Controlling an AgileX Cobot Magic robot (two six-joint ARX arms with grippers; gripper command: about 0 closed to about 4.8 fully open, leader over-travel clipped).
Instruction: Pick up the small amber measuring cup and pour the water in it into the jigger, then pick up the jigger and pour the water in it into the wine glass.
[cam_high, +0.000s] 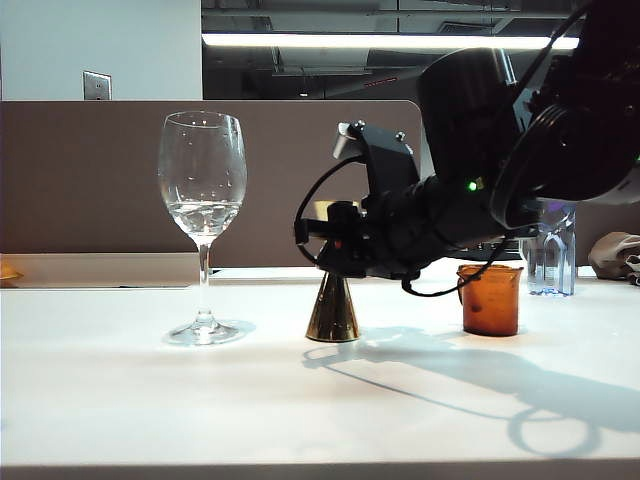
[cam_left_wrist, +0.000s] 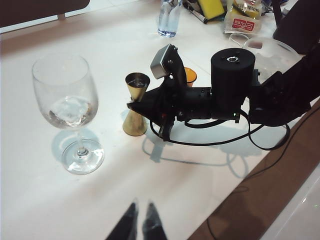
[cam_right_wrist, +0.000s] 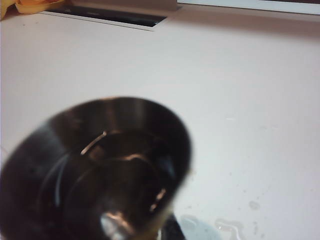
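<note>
White tabletop (cam_high: 120, 400) runs back to a brown partition. Take the jigger (cam_high: 332, 312) as your landmark: it stands upright, the wine glass (cam_high: 203, 190), with some water in its bowl, well to one side, the small amber measuring cup (cam_high: 490, 300) to the other. Your right gripper (cam_left_wrist: 137, 106) sits at the jigger's narrow waist, jaws drawn nearly together around it, apparently gripping. Your left gripper (cam_left_wrist: 140, 225) hangs idle, well clear, fingers nearly closed on nothing. You're likely on the jigger step; next, lift and tip toward the glass.
</note>
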